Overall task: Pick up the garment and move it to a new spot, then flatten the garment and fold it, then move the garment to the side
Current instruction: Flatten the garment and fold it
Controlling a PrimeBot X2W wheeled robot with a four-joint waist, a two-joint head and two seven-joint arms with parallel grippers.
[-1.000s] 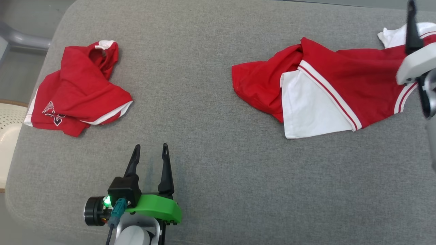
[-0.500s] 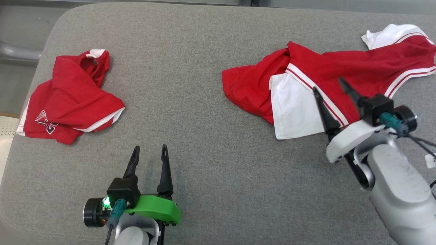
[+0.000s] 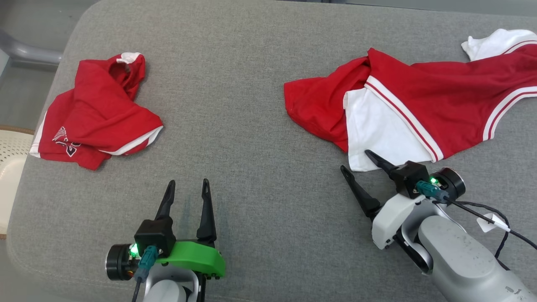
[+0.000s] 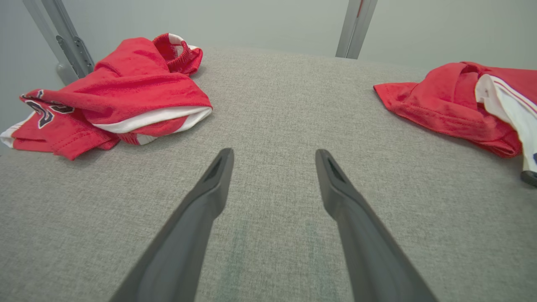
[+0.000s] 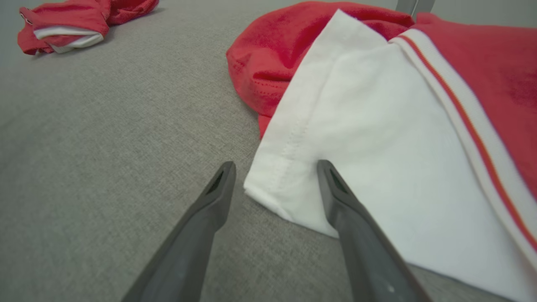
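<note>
A red garment (image 3: 428, 96) with white panels and striped trim lies loosely spread at the right of the grey cushioned table (image 3: 251, 126). My right gripper (image 3: 355, 160) is open at the near corner of its white panel. In the right wrist view the right gripper (image 5: 276, 164) straddles that corner of the garment (image 5: 377, 138), one finger over the white cloth and the other over bare table. My left gripper (image 3: 188, 182) is open over bare table near the front edge. From the left wrist, the left gripper (image 4: 274, 153) holds nothing, with the garment (image 4: 444, 105) off to the right.
A second red garment (image 3: 92, 117) lies crumpled at the table's left, also seen from the left wrist (image 4: 126, 92). A white perforated object (image 3: 12, 159) sits beyond the left edge. Metal posts (image 4: 354, 25) stand behind the table.
The right arm has swung from the far right, across the garment, to its near white corner, open throughout. The head view shifted a little. The left gripper has not moved.
</note>
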